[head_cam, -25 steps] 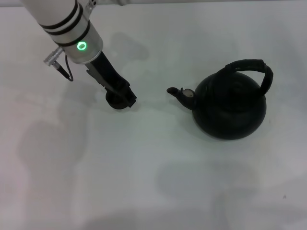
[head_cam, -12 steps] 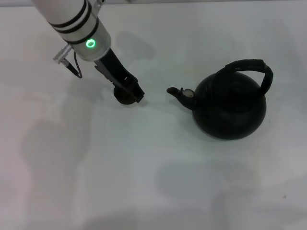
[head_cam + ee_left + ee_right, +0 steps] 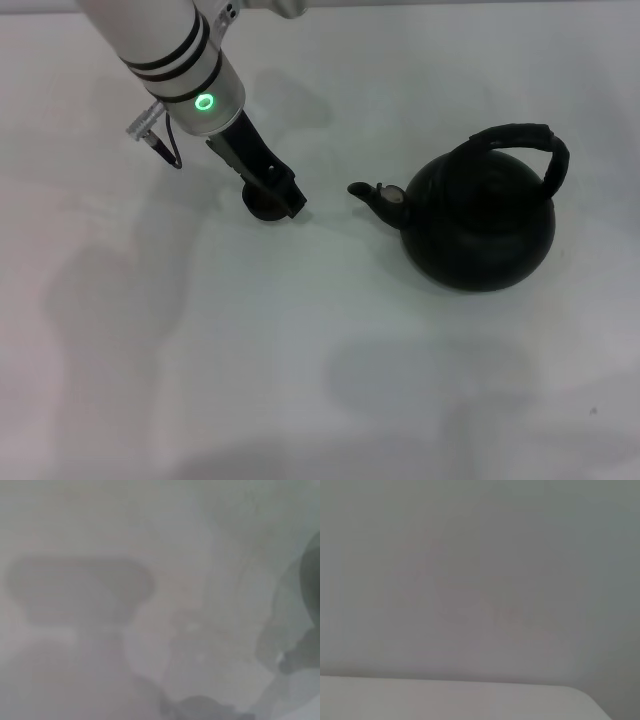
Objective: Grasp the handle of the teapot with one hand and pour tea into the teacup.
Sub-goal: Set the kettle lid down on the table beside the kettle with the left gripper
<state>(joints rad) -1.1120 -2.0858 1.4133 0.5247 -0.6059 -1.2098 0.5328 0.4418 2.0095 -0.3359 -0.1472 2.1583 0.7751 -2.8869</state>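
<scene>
The teapot (image 3: 480, 225) stands upright on the white table (image 3: 300, 380), body round and black. Its handle (image 3: 520, 140) arches over the top, clear of any gripper. The spout (image 3: 375, 198) points away from the body toward the teacup (image 3: 262, 206). The teacup sits on the table well apart from the teapot, on the spout side, with bare table between spout tip and cup. The left gripper (image 3: 285, 198) is at the teacup, reaching down on the cup's teapot side, its dark fingers overlapping the cup's rim; they appear clamped on the teacup, though the contact itself is partly hidden by the gripper body. The left arm (image 3: 175, 60) runs from the cup up and away from the teapot, a green ring lit on its wrist. No stream shows at the spout. The left wrist view shows only blurred table and dark shapes at its edge. The right gripper does not appear in any view.
</scene>
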